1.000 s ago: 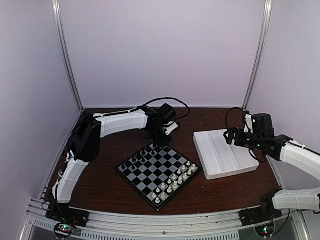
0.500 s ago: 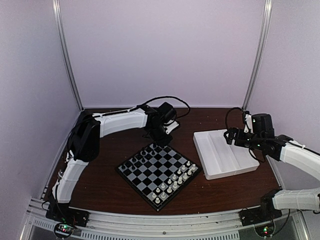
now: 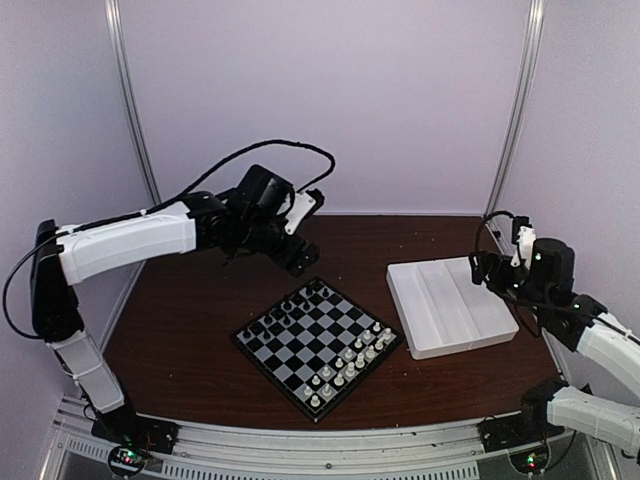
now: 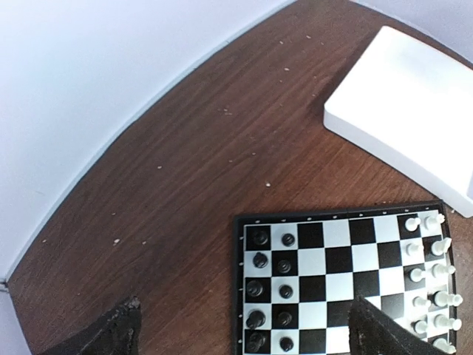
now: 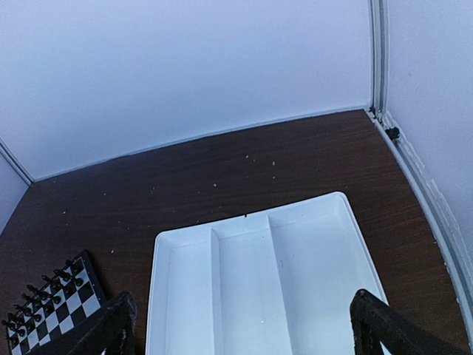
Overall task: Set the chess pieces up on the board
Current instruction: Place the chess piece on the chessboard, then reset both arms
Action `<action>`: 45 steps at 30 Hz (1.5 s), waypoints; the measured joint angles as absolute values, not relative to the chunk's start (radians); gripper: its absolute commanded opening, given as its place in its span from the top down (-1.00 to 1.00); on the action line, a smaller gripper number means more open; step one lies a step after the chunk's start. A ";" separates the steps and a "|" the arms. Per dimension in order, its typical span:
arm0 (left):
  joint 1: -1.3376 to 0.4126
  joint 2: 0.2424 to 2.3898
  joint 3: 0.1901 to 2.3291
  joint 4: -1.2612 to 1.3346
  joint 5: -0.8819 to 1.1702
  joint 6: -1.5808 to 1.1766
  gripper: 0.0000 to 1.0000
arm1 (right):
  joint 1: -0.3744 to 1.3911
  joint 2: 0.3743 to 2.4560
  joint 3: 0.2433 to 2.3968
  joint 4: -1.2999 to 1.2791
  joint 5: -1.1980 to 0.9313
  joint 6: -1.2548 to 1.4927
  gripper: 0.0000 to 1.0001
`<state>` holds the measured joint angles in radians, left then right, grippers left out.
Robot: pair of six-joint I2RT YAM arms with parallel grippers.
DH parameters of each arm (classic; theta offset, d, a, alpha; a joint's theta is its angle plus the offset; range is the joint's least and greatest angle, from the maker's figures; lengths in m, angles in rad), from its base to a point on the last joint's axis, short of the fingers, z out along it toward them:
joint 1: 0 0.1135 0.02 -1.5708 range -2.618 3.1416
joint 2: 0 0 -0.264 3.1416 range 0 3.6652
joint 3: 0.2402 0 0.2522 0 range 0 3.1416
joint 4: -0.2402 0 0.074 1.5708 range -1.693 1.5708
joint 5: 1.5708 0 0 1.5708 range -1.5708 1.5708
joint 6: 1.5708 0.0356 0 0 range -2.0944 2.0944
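Black and grey, the board (image 3: 300,350) lies nearest my bases, set cornerwise on the table (image 3: 200,340). White men (image 3: 350,362) stand along its near-right edge. The pieces (image 3: 293,305) stand in two rows along its far-left edge, the rows running from the left corner up to the far corner. Right of it, just apart, sits the tray (image 3: 450,310). Farther back, my left gripper (image 3: 302,262) hangs raised beyond the board's far corner, fingers spread wide with nothing between them; the pieces lie below it and toward me. My right gripper (image 3: 478,270), likewise spread and bare, hovers by the tray's far edge, well apart from the board. I judge the left arm the nearer one for any black piece that wants adjusting.
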<state>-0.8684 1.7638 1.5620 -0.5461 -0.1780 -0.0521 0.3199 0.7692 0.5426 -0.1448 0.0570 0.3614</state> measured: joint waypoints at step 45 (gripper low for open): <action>-0.090 1.453 0.319 0.684 -0.416 -0.025 -0.95 | 0.034 1.560 0.394 0.945 0.105 -0.053 -1.00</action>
<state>-0.0902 1.4532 0.3191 0.6842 -0.4156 -0.0254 0.0341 1.5604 0.3939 0.9447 0.1047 -0.0528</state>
